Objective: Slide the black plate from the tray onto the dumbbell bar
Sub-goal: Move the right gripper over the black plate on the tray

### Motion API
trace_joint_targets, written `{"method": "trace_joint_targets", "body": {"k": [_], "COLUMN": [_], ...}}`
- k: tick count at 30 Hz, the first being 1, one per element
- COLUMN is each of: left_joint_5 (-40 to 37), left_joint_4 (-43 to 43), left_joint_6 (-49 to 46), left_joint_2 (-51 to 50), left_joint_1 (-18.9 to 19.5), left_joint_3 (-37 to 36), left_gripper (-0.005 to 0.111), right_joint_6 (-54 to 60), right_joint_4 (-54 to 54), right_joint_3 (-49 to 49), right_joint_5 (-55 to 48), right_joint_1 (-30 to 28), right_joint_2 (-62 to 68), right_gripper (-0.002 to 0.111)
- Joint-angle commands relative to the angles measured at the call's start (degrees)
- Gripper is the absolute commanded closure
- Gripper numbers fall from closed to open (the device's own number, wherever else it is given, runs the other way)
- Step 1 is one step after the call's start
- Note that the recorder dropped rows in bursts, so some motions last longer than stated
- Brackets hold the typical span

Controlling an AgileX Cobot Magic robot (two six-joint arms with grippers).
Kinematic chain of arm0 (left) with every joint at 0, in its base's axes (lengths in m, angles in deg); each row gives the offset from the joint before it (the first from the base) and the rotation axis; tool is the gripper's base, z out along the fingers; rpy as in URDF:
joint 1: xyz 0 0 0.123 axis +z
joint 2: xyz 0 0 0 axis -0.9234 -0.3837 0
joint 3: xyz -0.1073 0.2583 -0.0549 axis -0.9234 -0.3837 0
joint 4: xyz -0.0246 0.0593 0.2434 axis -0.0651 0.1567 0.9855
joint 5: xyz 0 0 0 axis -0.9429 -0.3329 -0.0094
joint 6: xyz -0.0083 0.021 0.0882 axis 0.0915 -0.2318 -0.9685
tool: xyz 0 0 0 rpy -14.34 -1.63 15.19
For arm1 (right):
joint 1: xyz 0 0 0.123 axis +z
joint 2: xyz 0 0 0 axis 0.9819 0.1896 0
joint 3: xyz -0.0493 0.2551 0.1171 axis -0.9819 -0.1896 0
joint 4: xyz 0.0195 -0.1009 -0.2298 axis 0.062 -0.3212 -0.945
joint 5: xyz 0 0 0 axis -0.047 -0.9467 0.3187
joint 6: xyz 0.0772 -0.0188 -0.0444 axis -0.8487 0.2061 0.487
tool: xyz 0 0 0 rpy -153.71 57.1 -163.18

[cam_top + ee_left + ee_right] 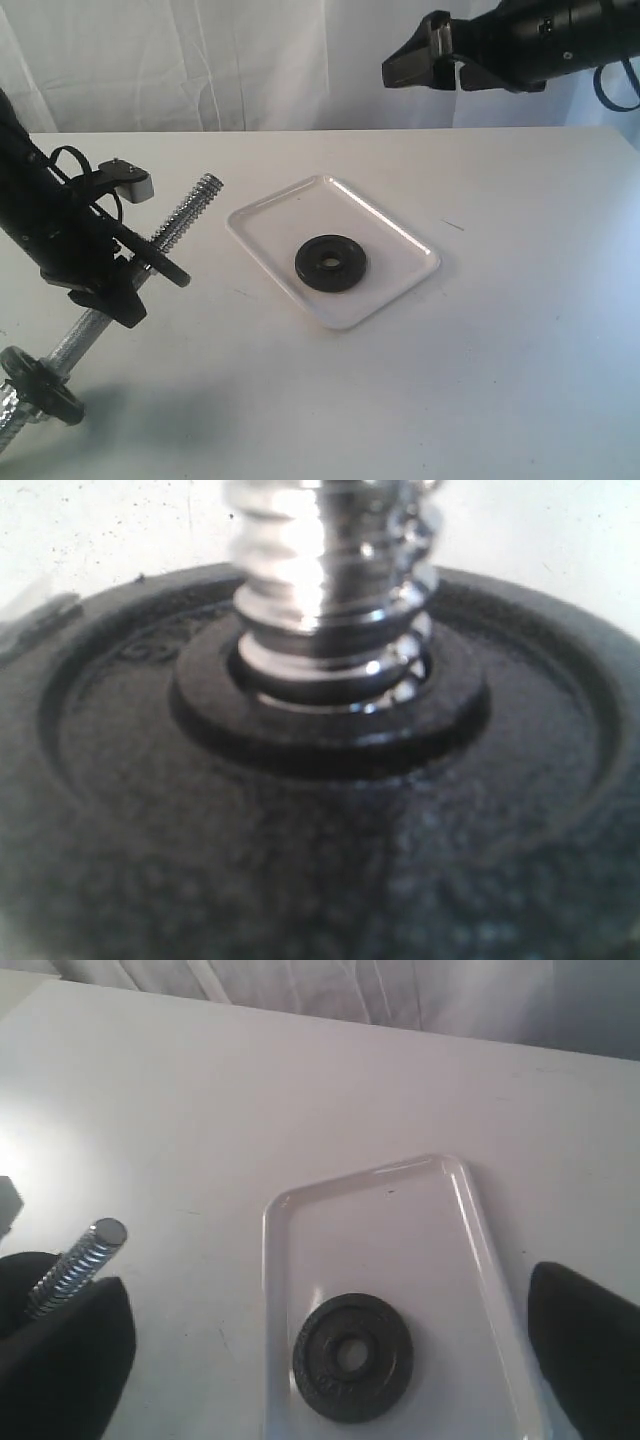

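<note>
The black plate (331, 264) (352, 1356) lies flat in the middle of the white tray (395, 225) (300, 1200). The chrome dumbbell bar (185, 212) slants up from the lower left, its threaded end free and pointing toward the tray. My left gripper (120, 285) is clamped on the bar's middle. Its wrist view shows no fingers, only a black disc (300, 830) with the threaded bar (320, 590) through its hole. My right gripper (430, 65) (330, 1295) hangs open high above the tray, with the plate far below between its fingers. The bar's tip (75, 1260) shows beside one finger.
Two other black discs sit on the bar: one just ahead of my left gripper (165, 265), one near the low end (42, 385). The white table (520, 330) stretches to the right of the tray, and a white curtain hangs behind it.
</note>
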Motion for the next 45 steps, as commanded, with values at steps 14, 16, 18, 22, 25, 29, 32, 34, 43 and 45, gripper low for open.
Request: {"method": "trace_joint_targets", "body": {"k": [14,16,18,22,25,29,32,34,43,45], "left_joint_5": [-4.12,-4.71,-5.45,-6.62,-6.71,-6.65,-6.54,-6.54,-6.54,-6.54], "left_joint_4": [-4.97,-4.97,-4.97,-4.97,-4.97,-4.97,-4.87,-4.76,-4.63,-4.63], "left_joint_6": [2.29,2.29,2.29,2.29,2.29,2.41,2.39,2.39,2.28,2.28], "left_joint_2": [3.31,3.31,3.31,3.31,3.31,3.31,3.31,3.31,3.31,3.31], "left_joint_1": [-0.11,-0.11,-0.11,-0.11,-0.11,-0.11,-0.11,-0.11,-0.11,-0.11], "left_joint_3": [1.00,1.00,1.00,1.00,1.00,1.00,1.00,1.00,1.00,1.00], "left_gripper": [0.107,0.107,0.107,0.107,0.107,0.107,0.107,0.107,0.107,0.107], "right_joint_6": [-9.72,-9.72,-9.85,-14.10,-15.02,-15.17,-18.90,-19.03,-18.53,-18.42], "right_joint_4": [-26.10,-28.22,-29.48,-33.22,-34.67,-36.00,-36.22,-36.40,-35.62,-35.11], "right_joint_3": [14.56,16.12,17.18,18.42,18.42,18.42,18.54,18.88,19.39,19.39], "right_joint_5": [-4.45,-4.33,-4.33,-4.56,-4.97,-4.86,-4.41,-4.98,-5.87,-6.02], "right_joint_1": [13.54,15.19,16.36,17.79,18.28,18.80,18.80,18.80,18.90,18.90], "right_joint_2": [13.20,15.76,17.87,22.07,24.65,27.06,28.33,29.11,29.12,29.12], "right_gripper": [0.003,0.003,0.003,0.003,0.003,0.003,0.003,0.003,0.003,0.003]}}
